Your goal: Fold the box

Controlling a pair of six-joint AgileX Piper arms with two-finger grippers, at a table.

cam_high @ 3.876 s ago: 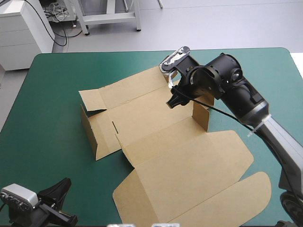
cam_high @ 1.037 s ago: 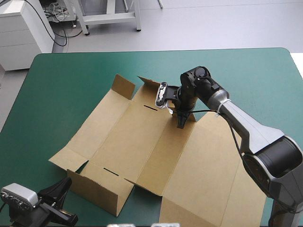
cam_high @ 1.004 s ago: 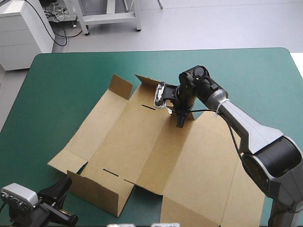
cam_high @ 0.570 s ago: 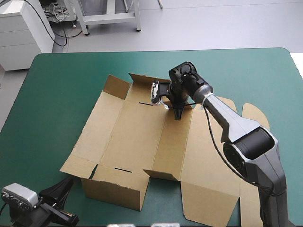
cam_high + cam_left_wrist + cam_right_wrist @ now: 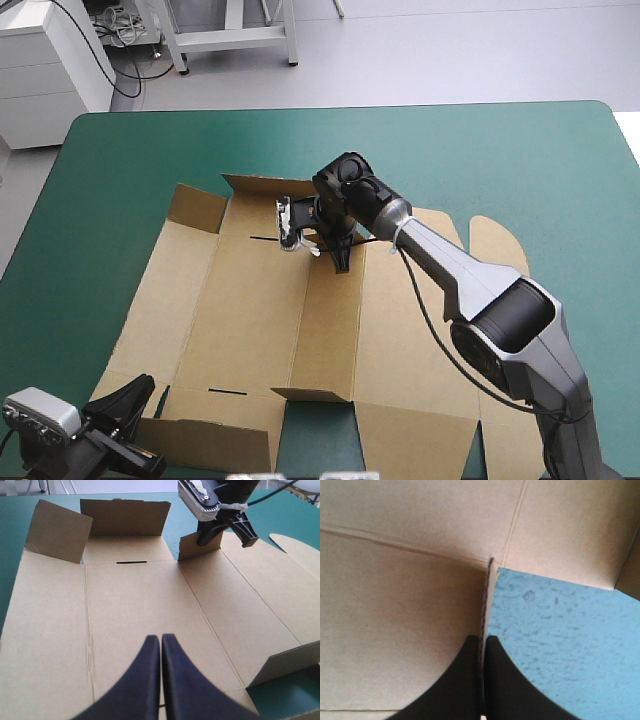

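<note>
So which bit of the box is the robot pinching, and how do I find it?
Find the brown box spread on the teal-green table and look along its far edge. Past the corner flap and the wide flap stands a small flap, the only one pinched in the right gripper.

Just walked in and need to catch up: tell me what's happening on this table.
The robot is partway through folding the brown box, which lies mostly flat on the teal-green table, with a few flaps raised at its far and near edges. The right claw is shut on a small upright flap at the far side. The left claw is shut, empty, and hovers at the box's near edge.
</note>
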